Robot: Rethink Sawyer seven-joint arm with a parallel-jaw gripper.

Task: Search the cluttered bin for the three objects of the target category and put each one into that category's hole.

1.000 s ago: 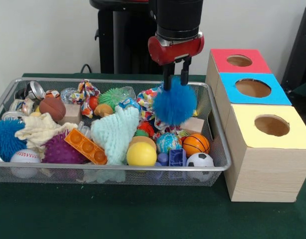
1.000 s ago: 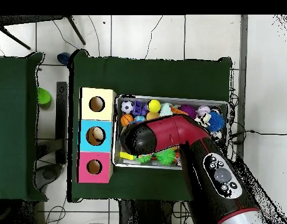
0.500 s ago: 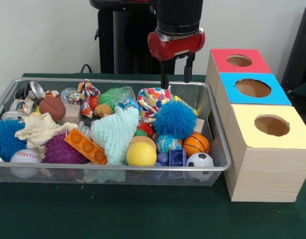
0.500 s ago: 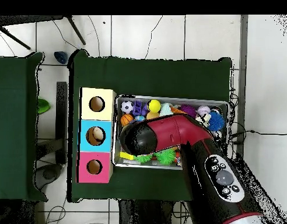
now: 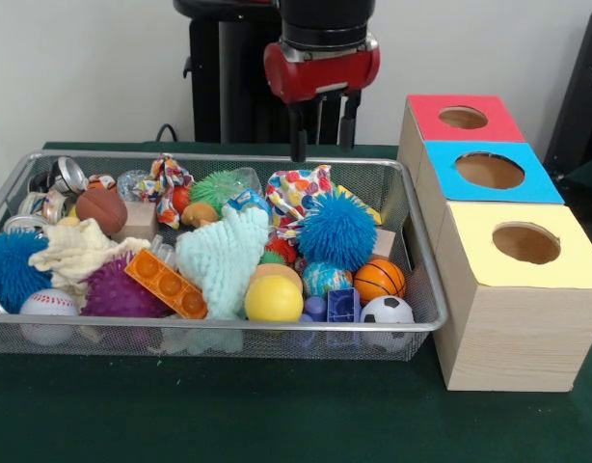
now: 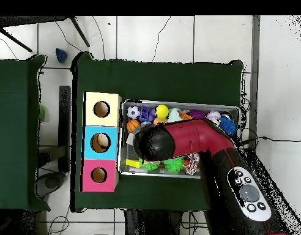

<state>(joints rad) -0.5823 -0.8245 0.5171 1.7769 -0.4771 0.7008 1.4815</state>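
My gripper (image 5: 323, 147) hangs open and empty above the back rim of the wire mesh bin (image 5: 219, 329). In the overhead view the arm (image 6: 196, 138) covers it and much of the bin (image 6: 177, 103). A small orange-tan plush (image 5: 198, 213) lies at the back of the bin, to the left of and below the gripper. A floral fabric toy (image 5: 164, 179) and a polka-dot fabric toy (image 5: 298, 189) lie near it. A blue fuzzy ball (image 5: 336, 230) rests in the bin below the gripper. The red-topped box's hole (image 5: 463, 118) is at the far right and also shows in the overhead view (image 6: 98, 175).
The blue-topped box (image 5: 489, 171) and yellow-topped box (image 5: 525, 243) stand in front of the red one. The bin also holds a green spiky ball (image 5: 217, 186), mint knitted cloth (image 5: 224, 256), yellow ball (image 5: 273, 298), orange brick plate (image 5: 165, 283), basketball (image 5: 379, 279) and soccer ball (image 5: 386, 311).
The gripper let go of the blue fuzzy ball, which dropped into the bin. The gripper then rose and shifted left in the front view.
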